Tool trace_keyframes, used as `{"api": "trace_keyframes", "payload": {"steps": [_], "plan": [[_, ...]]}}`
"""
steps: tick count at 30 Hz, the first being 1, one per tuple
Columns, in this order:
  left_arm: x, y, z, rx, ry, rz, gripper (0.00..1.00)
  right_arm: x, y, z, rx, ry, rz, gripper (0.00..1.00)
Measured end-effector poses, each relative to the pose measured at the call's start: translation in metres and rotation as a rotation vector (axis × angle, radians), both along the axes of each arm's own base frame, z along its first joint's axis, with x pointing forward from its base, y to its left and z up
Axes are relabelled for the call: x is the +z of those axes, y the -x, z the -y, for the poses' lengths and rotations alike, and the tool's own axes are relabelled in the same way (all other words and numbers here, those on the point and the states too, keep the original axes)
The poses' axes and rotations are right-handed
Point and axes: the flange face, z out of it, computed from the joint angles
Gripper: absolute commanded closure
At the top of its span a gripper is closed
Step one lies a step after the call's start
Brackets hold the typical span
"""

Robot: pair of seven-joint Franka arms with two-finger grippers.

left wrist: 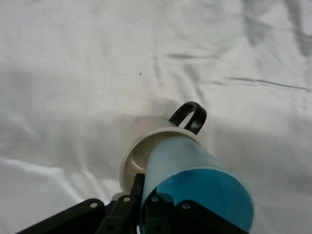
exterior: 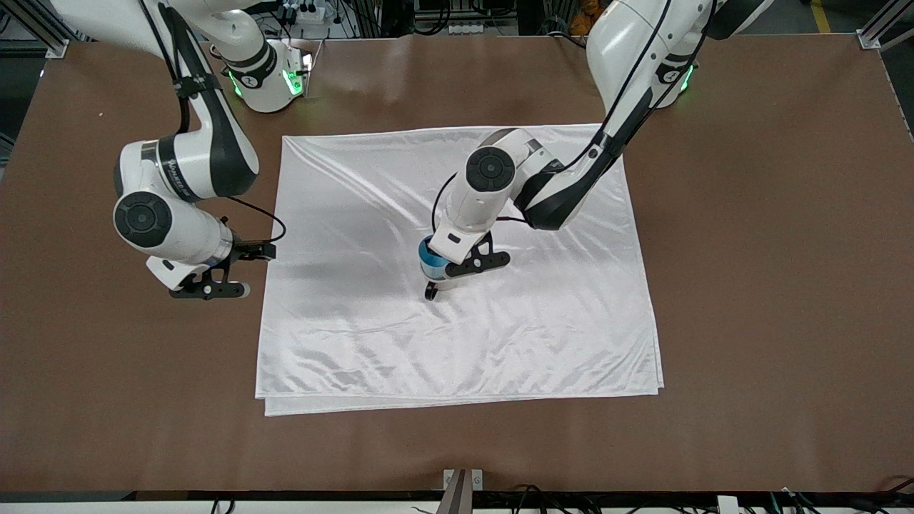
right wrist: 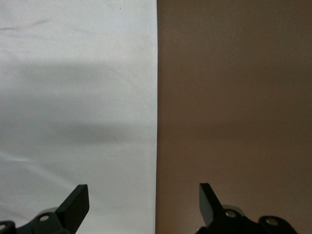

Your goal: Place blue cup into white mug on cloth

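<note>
I see my left pincer clamped on the blue cup, tilted, its base in the white mug mid-cloth. My right pincer hangs wide open over the cloth's edge and brown counter, waiting.

Two glossy white jointed arms with black elbow sections, round dark-grey joint caps, green-lit bases, external black cables, and black two-finger grippers with silver screws.

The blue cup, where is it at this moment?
The blue cup is held in the shut left gripper, its base inside the white mug, which stands near the middle of the cloth.
</note>
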Motion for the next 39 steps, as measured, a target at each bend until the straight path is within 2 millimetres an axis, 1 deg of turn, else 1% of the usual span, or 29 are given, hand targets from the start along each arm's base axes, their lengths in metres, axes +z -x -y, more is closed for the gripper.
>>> {"api": "trace_keyframes", "payload": {"steps": [3, 4, 5, 6, 7, 12, 16, 19, 21, 23, 26, 28, 31, 32, 33, 35, 39], "plan": [[-0.001, -0.001, -0.001, 0.007, -0.002, -0.001, 1.00, 0.001, 0.002, 0.007, 0.008, -0.004, -0.003, 0.00], [-0.001, -0.001, -0.001, 0.008, -0.003, -0.001, 0.85, 0.002, 0.002, 0.011, 0.012, -0.006, -0.003, 0.00], [-0.001, -0.001, -0.002, 0.010, -0.003, -0.002, 0.66, 0.003, 0.003, 0.013, 0.013, -0.007, -0.004, 0.00], [-0.002, -0.002, -0.002, 0.011, -0.004, -0.002, 0.37, 0.003, 0.003, 0.016, 0.014, -0.008, -0.003, 0.00], [-0.002, -0.002, -0.002, 0.012, -0.005, -0.002, 0.00, 0.005, 0.004, 0.018, 0.015, -0.010, -0.003, 0.00], [-0.004, -0.004, -0.004, 0.016, -0.008, -0.002, 0.00, 0.010, 0.007, 0.030, 0.023, -0.016, -0.001, 0.00], [-0.002, -0.006, -0.006, 0.020, -0.008, 0.003, 0.00, 0.014, 0.008, 0.042, 0.031, -0.022, 0.001, 0.00], [0.005, -0.011, -0.007, 0.026, -0.002, 0.015, 0.00, 0.015, 0.008, 0.052, 0.034, -0.026, 0.001, 0.00], [0.016, -0.016, -0.011, 0.035, 0.001, 0.028, 0.00, 0.016, 0.008, 0.057, 0.033, -0.028, 0.001, 0.00], [0.031, -0.024, -0.017, 0.048, 0.000, 0.047, 0.00, 0.017, 0.008, 0.059, 0.031, -0.028, -0.001, 0.00], [0.065, -0.038, -0.034, 0.075, -0.009, 0.083, 0.00, 0.023, 0.007, 0.059, 0.028, -0.026, -0.012, 0.00], [0.088, -0.046, -0.046, 0.094, -0.016, 0.105, 0.00, 0.033, 0.006, 0.059, 0.026, -0.024, -0.020, 0.00], [0.130, -0.057, -0.071, 0.130, -0.028, 0.144, 0.00, 0.054, 0.002, 0.059, 0.023, -0.023, -0.025, 0.00], [0.141, -0.059, -0.078, 0.141, -0.032, 0.153, 0.00, 0.061, 0.001, 0.059, 0.022, -0.022, -0.025, 0.00], [0.155, -0.062, -0.088, 0.156, -0.039, 0.162, 0.00, 0.070, 0.000, 0.059, 0.021, -0.022, -0.024, 0.00], [0.178, -0.066, -0.107, 0.178, -0.056, 0.177, 0.00, 0.086, -0.003, 0.059, 0.019, -0.022, -0.018, 0.00], [0.217, -0.072, -0.143, 0.187, -0.090, 0.197, 0.00, 0.113, -0.007, 0.058, 0.018, -0.022, -0.003, 0.00]]}}
